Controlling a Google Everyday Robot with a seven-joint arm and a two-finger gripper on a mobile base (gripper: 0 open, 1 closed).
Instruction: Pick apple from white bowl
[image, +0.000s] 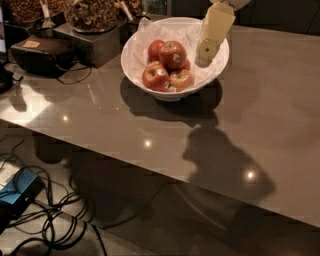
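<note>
The white bowl (142, 75) stands on the grey table, lined with crinkled white paper, with several apples in it. The apple (172, 54), the largest red one with a small pale sticker, lies on top of the pile. A smaller yellowish-red apple (181, 79) and darker red apples (155, 76) lie around it. My gripper (204, 54) reaches down from the top edge, its pale yellow finger over the bowl's right part, just right of the apple and apart from it.
Containers of nuts and snacks (92, 12) with scoops stand at the back left. A dark device (37, 52) with cables sits on the table's left. Cables and a blue box (17, 187) lie on the floor below the front edge.
</note>
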